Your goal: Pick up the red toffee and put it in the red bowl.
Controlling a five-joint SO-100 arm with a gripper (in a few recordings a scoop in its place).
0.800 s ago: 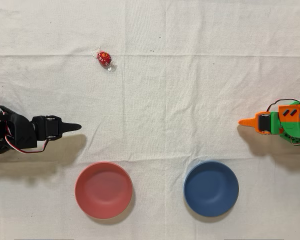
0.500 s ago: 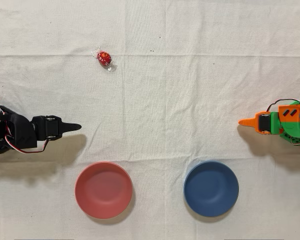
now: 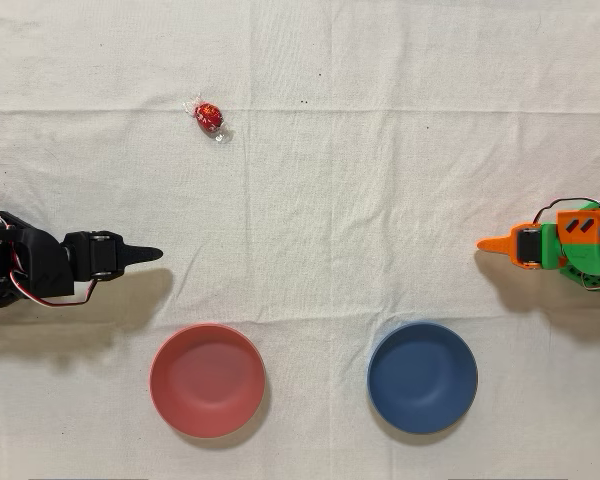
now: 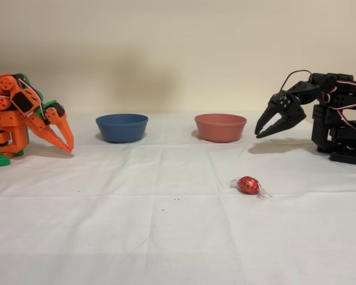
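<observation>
And here's the black arm (image 3: 30, 265), folded up tight at nine o'clock in the overhead view, elbow tucked, wrist tipped forward. From the side, the upper links lie nearly level and the gripper (image 4: 262, 132) droops down and toward the middle of the table, tips hanging above the cloth with a shadow beneath them. The two fingers (image 4: 277, 127) show a narrow gap between them in the fixed view, so the claw is slightly parted and grasping nothing. From above, the gripper (image 3: 152, 254) narrows to a single dark point aimed at three o'clock.

The red toffee (image 3: 209, 118) lies on the white cloth (image 3: 380, 180) at about eleven o'clock from the centre of the overhead picture, well apart from the gripper, its clear twisted ends sticking out on both sides. In the fixed view the toffee (image 4: 248, 185) sits near the camera, at about five o'clock from the bowls, alone on the cloth.

The red bowl (image 3: 207, 380) sits at about seven o'clock in the overhead view, near the black arm, at five o'clock from its tip. In the fixed view that bowl (image 4: 220, 127) stands just beside the gripper's tips. The blue bowl (image 3: 422, 377) sits at five o'clock. The orange arm (image 3: 560, 245) stands idle at three o'clock.
</observation>
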